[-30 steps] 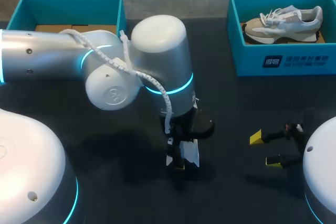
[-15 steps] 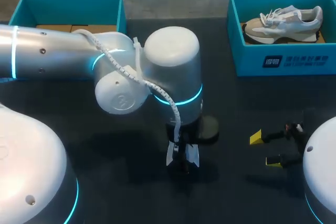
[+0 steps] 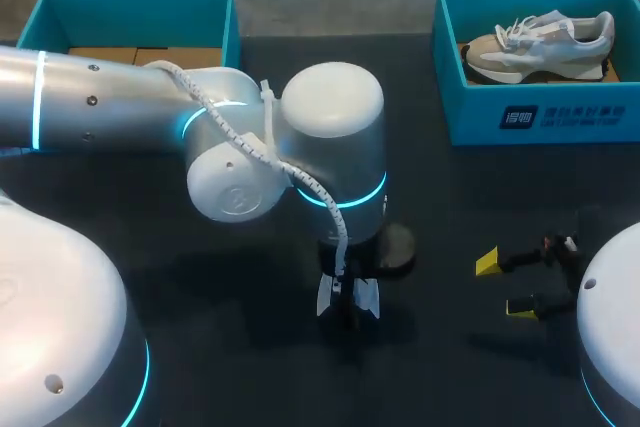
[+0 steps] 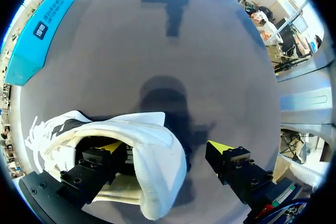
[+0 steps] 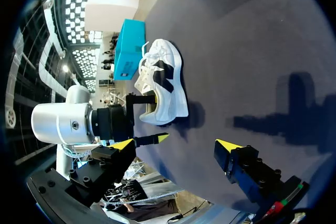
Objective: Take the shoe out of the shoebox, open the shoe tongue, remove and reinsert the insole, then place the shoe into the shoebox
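The white sneaker point(image 4: 142, 148) sits on the tabletop point(image 3: 250, 367); the left gripper point(image 4: 167, 146) has its fingers open astride the heel wall, one inside; the right gripper point(image 5: 176, 144) gapes empty, well apart; I would pinch the heel squarely, steadying it before any tongue work.

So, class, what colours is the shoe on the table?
Shoe: white with black panels; best in right wrist view.

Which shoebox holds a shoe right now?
The shoebox at far right, with a beige-and-white sneaker inside; the far-left shoebox shows only bare cardboard.
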